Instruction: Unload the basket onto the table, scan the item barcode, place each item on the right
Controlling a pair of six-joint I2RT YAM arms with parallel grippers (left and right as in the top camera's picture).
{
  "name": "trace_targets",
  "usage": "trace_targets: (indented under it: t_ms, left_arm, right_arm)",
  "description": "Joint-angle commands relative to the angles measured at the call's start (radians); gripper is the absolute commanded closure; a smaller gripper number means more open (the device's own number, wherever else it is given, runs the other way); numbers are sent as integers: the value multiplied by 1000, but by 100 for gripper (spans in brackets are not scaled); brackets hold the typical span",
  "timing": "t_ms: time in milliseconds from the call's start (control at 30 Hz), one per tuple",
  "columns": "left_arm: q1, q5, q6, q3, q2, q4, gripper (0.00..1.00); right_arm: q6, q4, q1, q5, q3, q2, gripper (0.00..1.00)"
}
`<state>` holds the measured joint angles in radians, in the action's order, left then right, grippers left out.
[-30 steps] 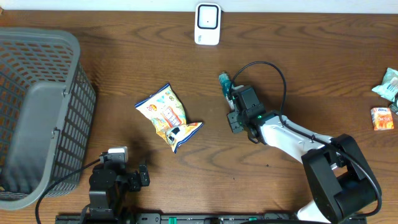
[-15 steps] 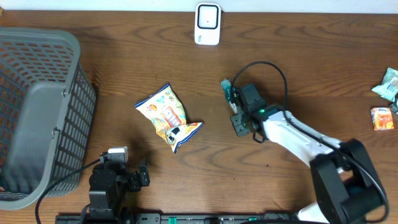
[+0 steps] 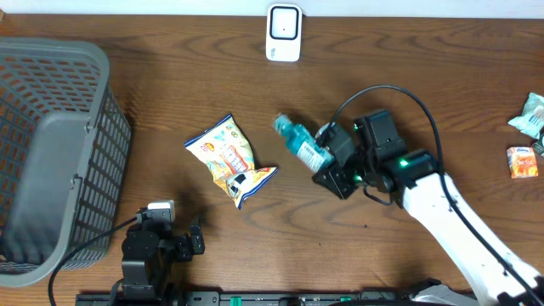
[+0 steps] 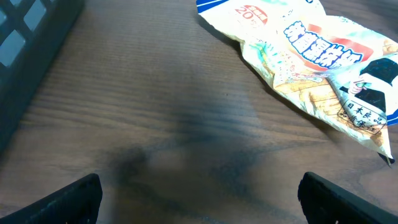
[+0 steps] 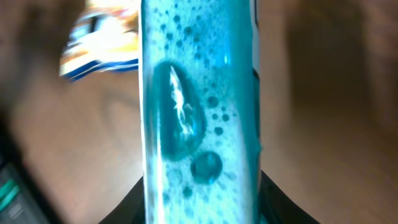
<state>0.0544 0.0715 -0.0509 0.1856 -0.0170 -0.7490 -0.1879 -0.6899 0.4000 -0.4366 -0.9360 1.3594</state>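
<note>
While your right gripper (image 3: 325, 160) clasps the blue bottle (image 3: 299, 144) at frame centre, your left gripper (image 4: 199, 198) stands spread wide.

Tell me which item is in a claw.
The blue bottle, in the right claw; the snack bag, teal packet and orange packet lie free.

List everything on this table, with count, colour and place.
basket: one, grey, left edge
scanner: one, white, top centre
snack bag: one, yellow and blue, lying mid-table
bottle: one, teal liquid, held right of the bag
pale packet: one, whitish-teal, right edge
orange packet: one, right edge
table: one, brown wood
left gripper: open, bottom left
right gripper: closed on the bottle
</note>
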Motion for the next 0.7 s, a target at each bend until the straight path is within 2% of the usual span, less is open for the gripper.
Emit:
trace_targets:
  t_ms: [0,133,400,567,667]
  left_arm:
    - [3,-13,10,-5,3,-20,2]
    - [3,-12,10,-5,3,-20,2]
    - [3,-13,10,-5,3,-20,2]
    - [3,-13,10,-5,3,-20,2]
    - [3,-13,10,-5,3,-20,2]
  right_arm:
    - [-121,-45,-6,-242,-32,-82,99]
    - [-143,-125,-6,-349,-32,-168,99]
    - [-143,-198,-6,-434,-32,-334,99]
    - [-151,-231,-6,-433,-32,-359,99]
    - [-212,-214,-6,-421,-32,-353,99]
